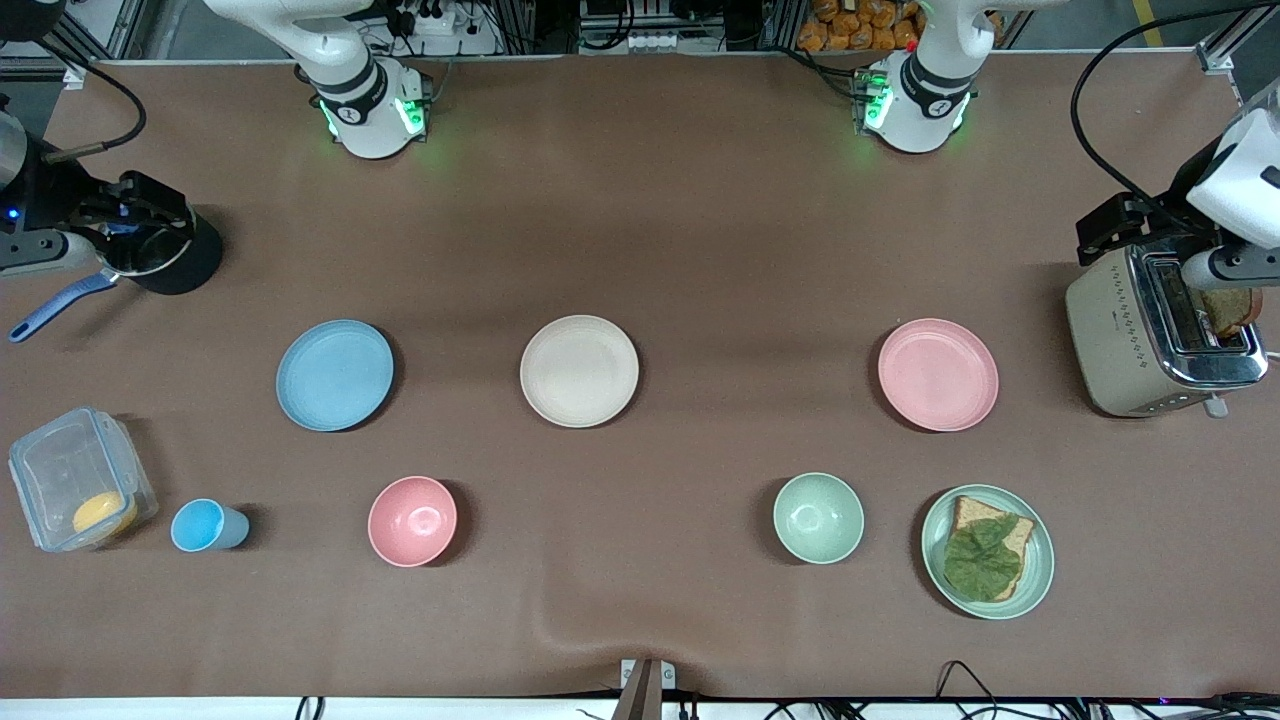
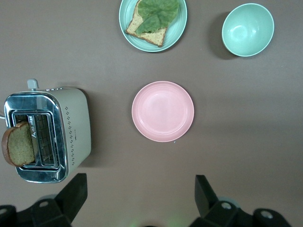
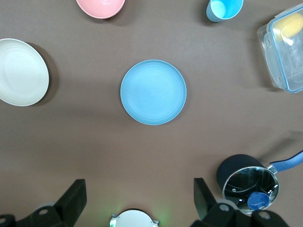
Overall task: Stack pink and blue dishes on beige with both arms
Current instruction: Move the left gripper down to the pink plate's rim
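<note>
A brown table cover (image 1: 700,230) is spread under everything, with the beige plate (image 1: 579,370) sat in the middle as the landmark. Toward the right arm's end from it, the blue plate (image 1: 335,375) is laid flat and empty; toward the left arm's end, well apart, the pink plate (image 1: 938,374) is laid the same way. All three are lined up in one row. Being round, no long axis or pointing direction can be given for any of them.

The right gripper (image 3: 137,198) is held high above the saucepan (image 1: 160,250), fingers spread wide, nothing held. The left gripper (image 2: 139,196) is held over the toaster (image 1: 1150,335), jaws wide too, empty.

Probably each plate gets approached by the arm nearer to it.
</note>
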Motion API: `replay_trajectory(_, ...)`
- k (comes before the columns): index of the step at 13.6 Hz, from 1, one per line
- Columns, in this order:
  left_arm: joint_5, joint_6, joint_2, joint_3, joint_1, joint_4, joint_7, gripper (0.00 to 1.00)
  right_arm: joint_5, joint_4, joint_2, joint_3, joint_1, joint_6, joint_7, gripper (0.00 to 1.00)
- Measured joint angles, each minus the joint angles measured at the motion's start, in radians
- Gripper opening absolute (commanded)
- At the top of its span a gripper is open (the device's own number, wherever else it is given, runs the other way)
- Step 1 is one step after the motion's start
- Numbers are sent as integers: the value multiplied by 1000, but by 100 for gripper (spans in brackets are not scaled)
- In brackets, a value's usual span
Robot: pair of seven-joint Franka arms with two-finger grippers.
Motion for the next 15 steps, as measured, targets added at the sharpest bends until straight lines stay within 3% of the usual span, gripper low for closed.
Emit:
replay_trajectory(10,-21,28,7,7,2,-18,44,100,0,0,0,0,0,0,0,100)
replay_trajectory(15,16,286,33,10,10,-226,45,100,0,0,0,0,0,-1,0,100)
